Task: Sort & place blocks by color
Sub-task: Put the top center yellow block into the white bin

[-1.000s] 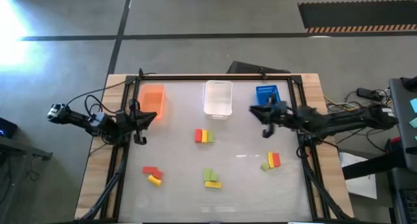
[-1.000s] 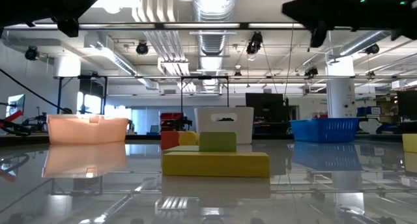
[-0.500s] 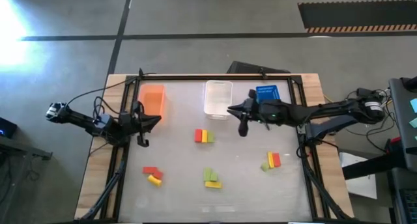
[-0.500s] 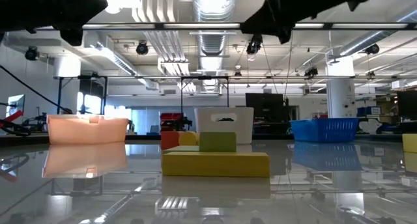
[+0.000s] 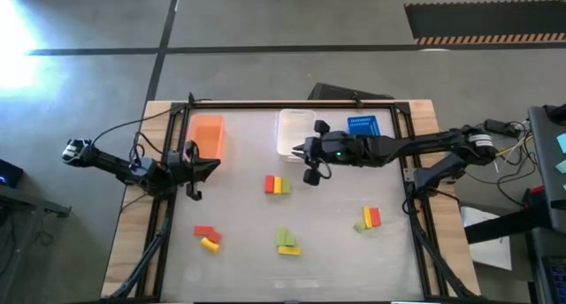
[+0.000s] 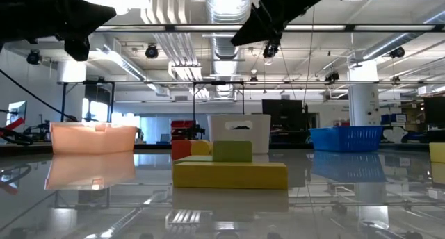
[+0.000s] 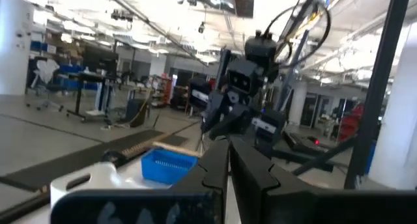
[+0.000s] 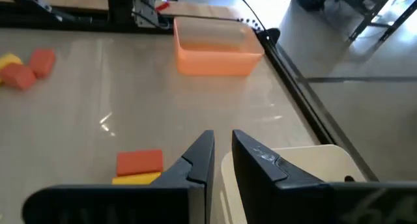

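the right gripper [image 5: 311,173] has swung left from the blue bin [image 5: 361,125], jaws nearly together and empty, high above the table by the white bin's near edge, likely to grab a block. the left gripper [image 5: 191,191] waits by the orange bin [image 5: 206,135].

— We're looking at two dark, slim, jointed arms; black cables loop off the left arm [image 5: 133,167].
— And the right arm [image 5: 416,149] has a pale band near its base. Each gripper carries two black, wedge-shaped fingers [image 8: 257,160], matte and angular, on a blocky dark bar.
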Motion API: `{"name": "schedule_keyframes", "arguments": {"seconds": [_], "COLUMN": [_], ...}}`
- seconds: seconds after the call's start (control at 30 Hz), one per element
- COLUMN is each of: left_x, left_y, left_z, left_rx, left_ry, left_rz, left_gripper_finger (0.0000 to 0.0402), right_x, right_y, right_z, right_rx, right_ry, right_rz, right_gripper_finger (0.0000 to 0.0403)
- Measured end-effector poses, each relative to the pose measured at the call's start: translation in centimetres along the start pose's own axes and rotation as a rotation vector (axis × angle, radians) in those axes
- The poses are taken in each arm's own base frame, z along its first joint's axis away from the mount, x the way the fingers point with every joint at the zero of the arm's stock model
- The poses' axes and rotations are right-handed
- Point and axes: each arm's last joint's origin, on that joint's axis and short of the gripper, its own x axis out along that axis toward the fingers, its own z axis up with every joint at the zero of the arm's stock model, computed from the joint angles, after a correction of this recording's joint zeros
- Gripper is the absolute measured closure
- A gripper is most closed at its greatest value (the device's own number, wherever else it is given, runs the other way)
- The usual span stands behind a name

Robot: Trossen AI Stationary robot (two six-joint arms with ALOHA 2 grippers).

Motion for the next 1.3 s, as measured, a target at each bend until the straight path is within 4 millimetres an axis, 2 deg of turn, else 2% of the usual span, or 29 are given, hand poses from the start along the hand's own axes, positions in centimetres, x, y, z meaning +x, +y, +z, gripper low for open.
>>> {"name": "schedule_keyframes", "arguments": {"seconds": [0.17, 0.37, 0.6, 0.7, 0.83, 1.13, 1.3], "left_x": [-0.2, -0.1, -0.2, -0.2, -0.2, -0.3, -0.3], "left_y": [0.1, 0.2, 0.2, 0.2, 0.2, 0.3, 0.3], "left_z": [-0.6, 0.0, 0.2, 0.2, 0.2, 0.4, 0.5], "left_rx": [-0.032, 0.096, 0.130, 0.129, 0.131, 0.203, 0.230], "left_ry": [0.017, -0.033, -0.054, -0.055, -0.054, -0.067, -0.070], "left_rz": [0.001, 0.031, 0.033, 0.033, 0.033, 0.057, 0.062], "left_gripper_finger": [0.0400, 0.0400, 0.0400, 0.0400, 0.0400, 0.0400, 0.0400], "right_x": [2.4, 4.7, 6.1, 7.0, 8.2, 11.4, 12.5], "right_y": [0.5, 1.8, 3.6, 4.4, 5.1, 6.1, 6.5], "right_z": [0.3, 0.0, 0.0, -0.2, -0.8, -2.8, -3.7], "right_rx": [-0.004, -0.064, -0.083, -0.097, -0.046, -0.032, -0.045], "right_ry": [0.065, 0.147, 0.267, 0.302, 0.334, 0.441, 0.504], "right_rz": [0.006, 0.030, 0.067, 0.102, 0.173, 0.172, 0.173], "right_gripper_finger": [0.0294, 0.0197, 0.0080, 0.0044, 0.0034, 0.0035, 0.0035]}}
